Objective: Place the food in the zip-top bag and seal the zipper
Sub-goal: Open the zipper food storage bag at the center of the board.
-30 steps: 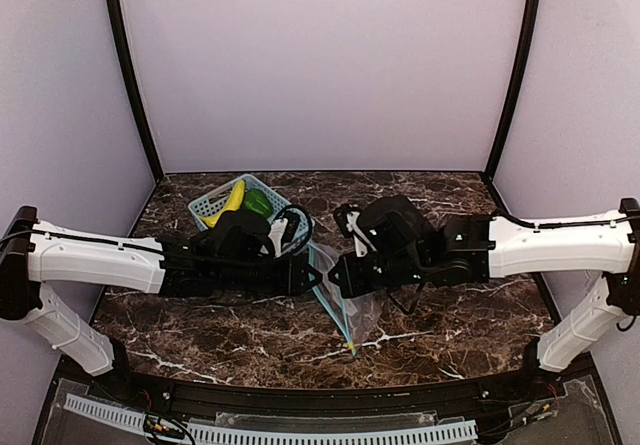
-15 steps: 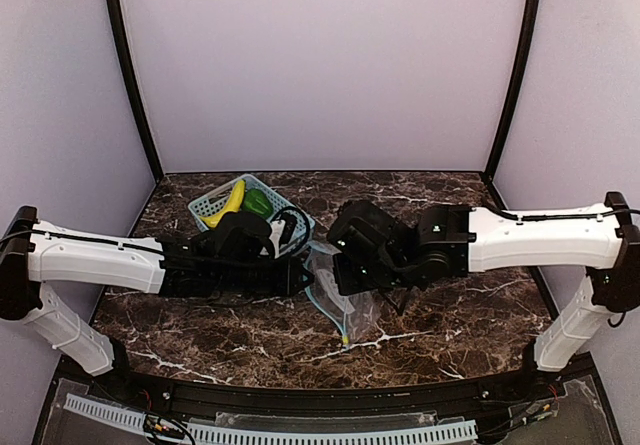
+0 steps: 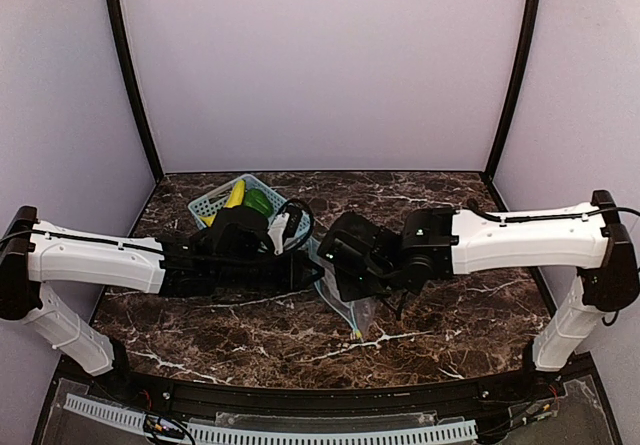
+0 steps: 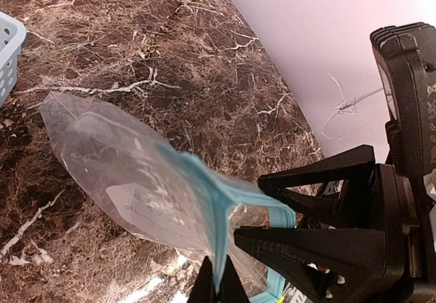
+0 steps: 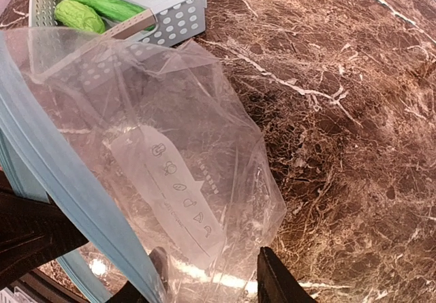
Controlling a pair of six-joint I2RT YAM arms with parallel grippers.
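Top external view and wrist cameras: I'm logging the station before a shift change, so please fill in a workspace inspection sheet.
Surface: dark marble table.
Job's things: zip-top bag held up, empty; zipper unsealed; banana, pepper, cucumbers in blue basket.
Clutter: nothing seen.
End effectors: left end effector pinches zipper; right end effector open at bag's mouth.
Cables: black loop at left wrist.
Surroundings: lilac walls.

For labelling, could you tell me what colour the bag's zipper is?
Light blue zipper; clearest in right wrist view.
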